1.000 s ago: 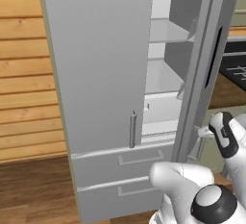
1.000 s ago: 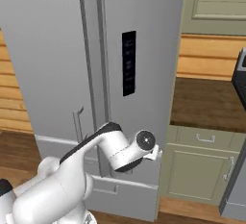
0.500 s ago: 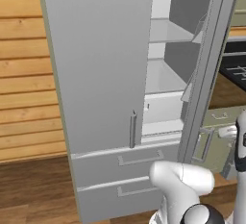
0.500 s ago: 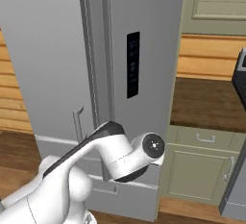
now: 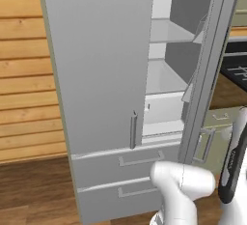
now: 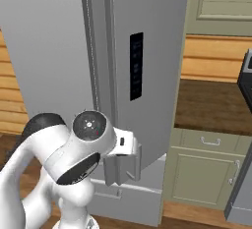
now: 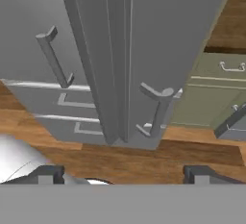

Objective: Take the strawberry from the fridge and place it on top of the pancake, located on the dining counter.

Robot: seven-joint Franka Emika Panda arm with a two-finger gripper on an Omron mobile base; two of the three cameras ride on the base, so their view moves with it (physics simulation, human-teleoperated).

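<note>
Hand view: the hand (image 7: 123, 172) has its two dark fingertips spread wide apart, nothing between them, aimed at the fridge (image 7: 144, 40) from low down, well apart from it. Right door's bar handle (image 7: 156, 110) sits just ahead. Left base view: that door stands ajar, exposing pale shelves (image 5: 169, 31). Strawberry location cannot be told.

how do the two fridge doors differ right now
The left fridge door sits shut and flat against the fridge, while the right fridge door is swung open, edge-on in the left base view, baring pale shelves. The right door carries a dark control panel on its front; the left door's face is plain. Both are light grey with a vertical bar handle near the bottom.
</note>
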